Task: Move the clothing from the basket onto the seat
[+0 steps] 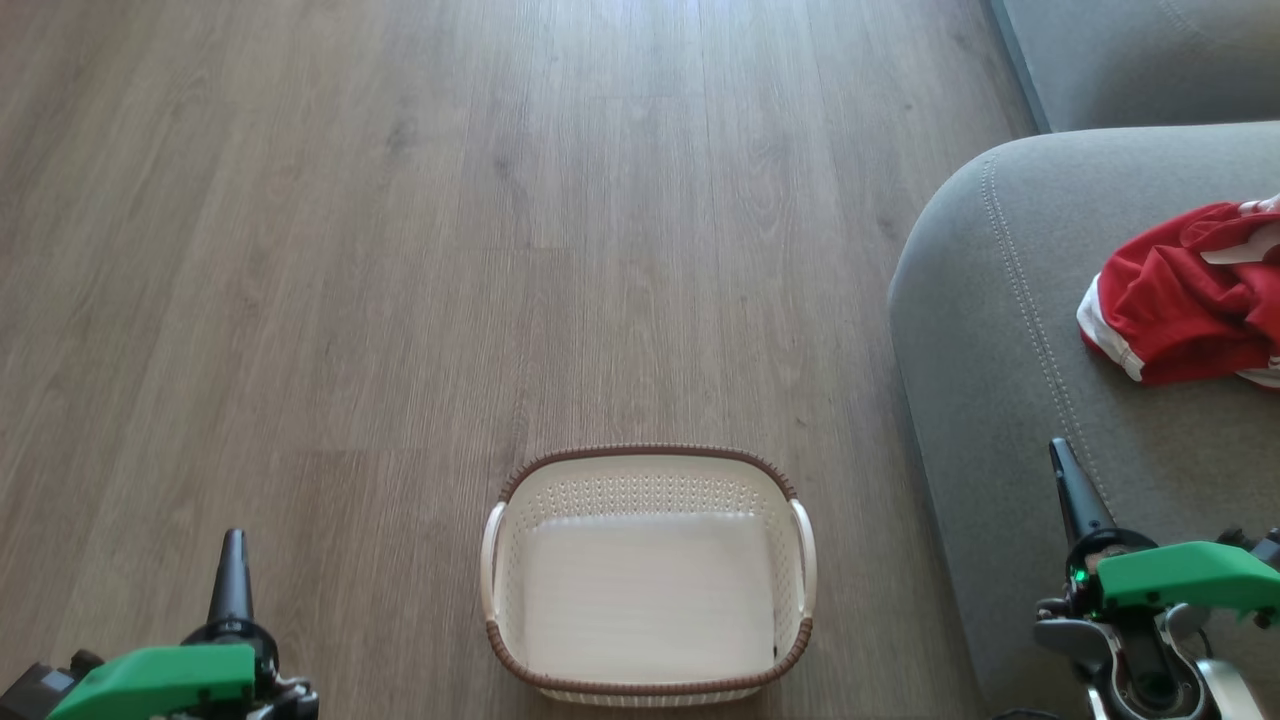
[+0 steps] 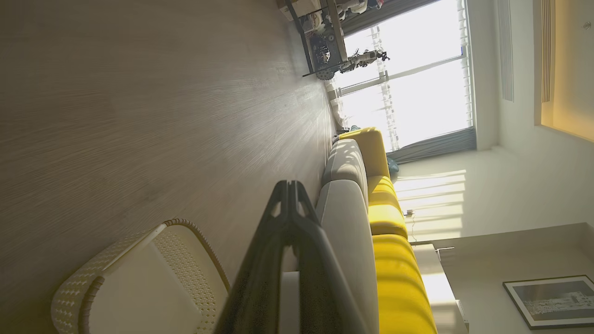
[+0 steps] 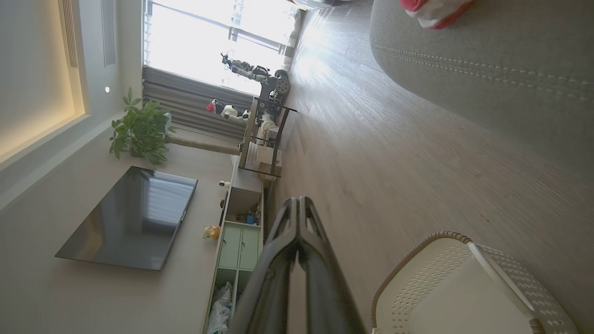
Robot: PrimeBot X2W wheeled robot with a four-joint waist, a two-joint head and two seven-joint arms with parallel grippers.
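The cream perforated basket (image 1: 648,575) with its brown braided rim stands on the wood floor at bottom centre of the head view, with nothing inside it. Red clothing (image 1: 1190,295) with white trim lies bunched on the grey seat (image 1: 1000,330) at the right. My left gripper (image 1: 232,565) is shut at the lower left, well left of the basket. At the lower right, over the seat's front edge, my right gripper (image 1: 1065,480) is shut and holds nothing. The wrist views show the basket (image 2: 139,283) (image 3: 464,287), the seat (image 3: 487,74) and a bit of the clothing (image 3: 434,9).
Wood floor (image 1: 450,250) spreads ahead and to the left. Another grey cushion (image 1: 1140,55) sits at the top right. Farther off are a yellow sofa section (image 2: 385,204), a window (image 2: 417,83), a TV (image 3: 130,218), a low cabinet (image 3: 239,236) and a plant (image 3: 139,132).
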